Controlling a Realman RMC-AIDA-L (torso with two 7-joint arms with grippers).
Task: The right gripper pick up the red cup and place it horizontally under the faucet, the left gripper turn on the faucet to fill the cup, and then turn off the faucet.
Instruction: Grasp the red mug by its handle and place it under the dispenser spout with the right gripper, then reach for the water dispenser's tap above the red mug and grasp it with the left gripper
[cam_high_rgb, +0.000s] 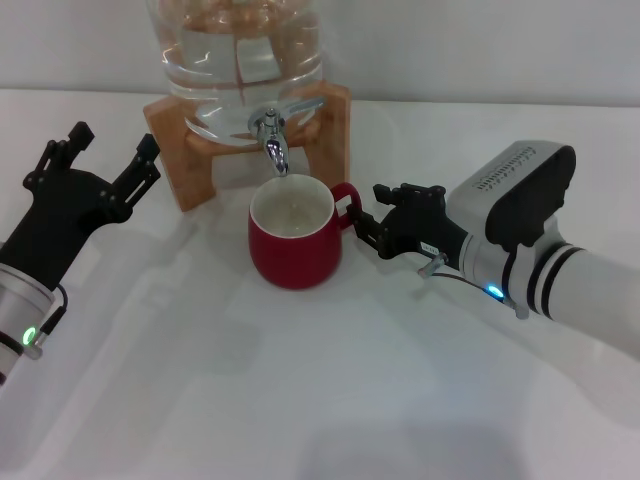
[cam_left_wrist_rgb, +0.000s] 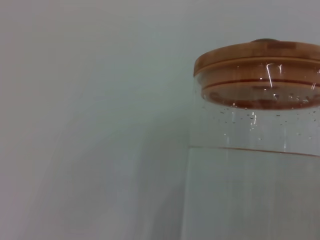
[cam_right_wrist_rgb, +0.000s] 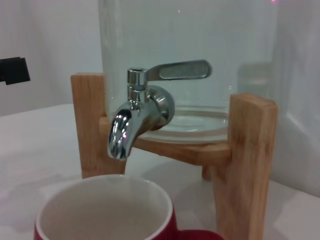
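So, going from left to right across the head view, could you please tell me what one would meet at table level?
left gripper → wooden stand → red cup → right gripper

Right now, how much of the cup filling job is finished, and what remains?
Done: the red cup stands upright under the faucet. In hand: the right gripper is at the cup's handle, jaws closed on it. The left gripper hovers open beside the wooden stand, apart from the faucet. No stream shows at the spout, and the lever points sideways. Left: opening the faucet, filling, closing it.
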